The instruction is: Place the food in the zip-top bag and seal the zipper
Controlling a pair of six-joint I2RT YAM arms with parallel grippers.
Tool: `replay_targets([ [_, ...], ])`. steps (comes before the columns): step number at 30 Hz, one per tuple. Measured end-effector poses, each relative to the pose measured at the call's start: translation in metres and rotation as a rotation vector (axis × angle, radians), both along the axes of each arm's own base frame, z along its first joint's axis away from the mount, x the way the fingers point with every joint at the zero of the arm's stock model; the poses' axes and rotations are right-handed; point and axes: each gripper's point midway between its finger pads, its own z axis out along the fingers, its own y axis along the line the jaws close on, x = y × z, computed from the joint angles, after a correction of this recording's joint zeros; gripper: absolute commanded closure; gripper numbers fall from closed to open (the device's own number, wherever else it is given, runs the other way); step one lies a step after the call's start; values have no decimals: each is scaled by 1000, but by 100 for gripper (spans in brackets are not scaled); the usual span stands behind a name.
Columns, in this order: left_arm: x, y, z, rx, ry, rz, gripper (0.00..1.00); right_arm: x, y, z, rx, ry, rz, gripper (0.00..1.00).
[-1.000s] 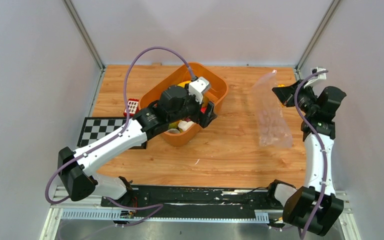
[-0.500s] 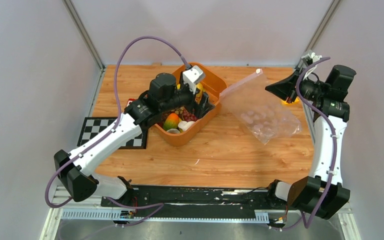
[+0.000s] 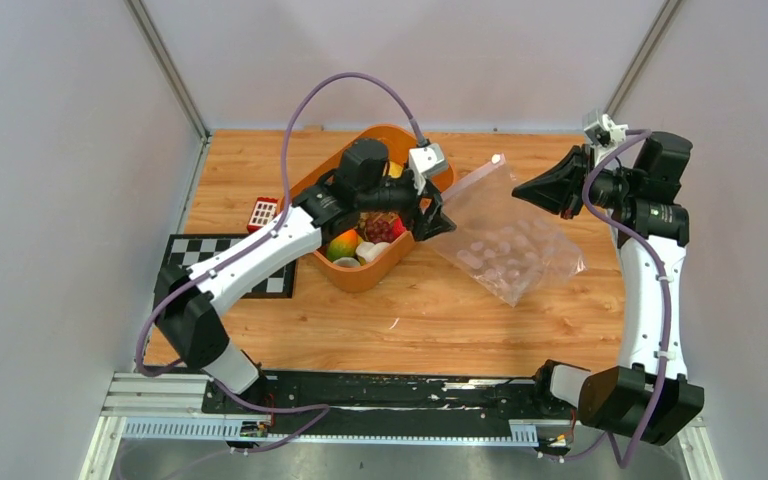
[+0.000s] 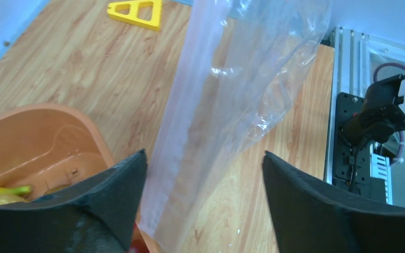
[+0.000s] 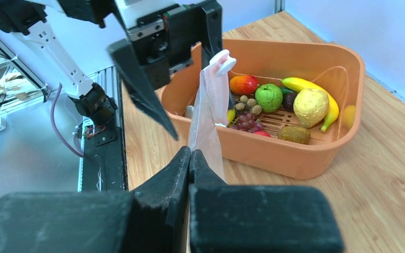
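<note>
Clear crinkly plastic zip-top bag [image 3: 505,245] held up, centre right.
Pinched by black right claw [image 5: 190,155]; spread black left claw [image 4: 204,158] at its left end, beside orange plastic basket [image 3: 365,275].

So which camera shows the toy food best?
The right wrist view: the food shows clearly in the orange basket. In the top view the left arm hides much of it; the left wrist view catches only a yellow sliver.
</note>
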Motion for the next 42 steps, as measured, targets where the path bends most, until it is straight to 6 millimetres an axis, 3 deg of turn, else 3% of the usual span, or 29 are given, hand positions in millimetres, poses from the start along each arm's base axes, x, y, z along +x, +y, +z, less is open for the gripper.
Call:
replay_targets([
  [6, -1, -11, -4, 15, -11, -77, 61, -8, 5, -1, 4, -9, 26, 100],
  [8, -2, -11, -2, 13, -22, -84, 71, -8, 6, -1, 6, -4, 30, 100],
  [12, -5, -7, -1, 14, -33, -88, 66, -7, 7, -2, 3, 0, 23, 100],
  [13, -6, -6, -1, 15, -34, -85, 51, -6, 7, -3, 1, 0, 19, 100],
  [17, -8, 4, -5, 28, -33, -52, 35, 7, 4, -8, -15, 32, -51, 100],
  [22, -14, 17, -8, 35, -27, -15, 56, 26, -1, -22, -19, 100, -102, 100],
  [27, -16, 17, -8, 31, -22, -19, 65, 31, 3, -30, -22, 126, -104, 100],
  [34, -13, 13, -24, 56, 6, -24, 65, 31, 5, -30, -23, 124, -99, 100],
  [36, -11, 11, -29, 64, 15, -24, 53, 31, 5, -30, -23, 125, -99, 100],
  [42, -6, 10, -31, 66, 17, -1, 54, 30, 8, -30, -23, 123, -88, 100],
])
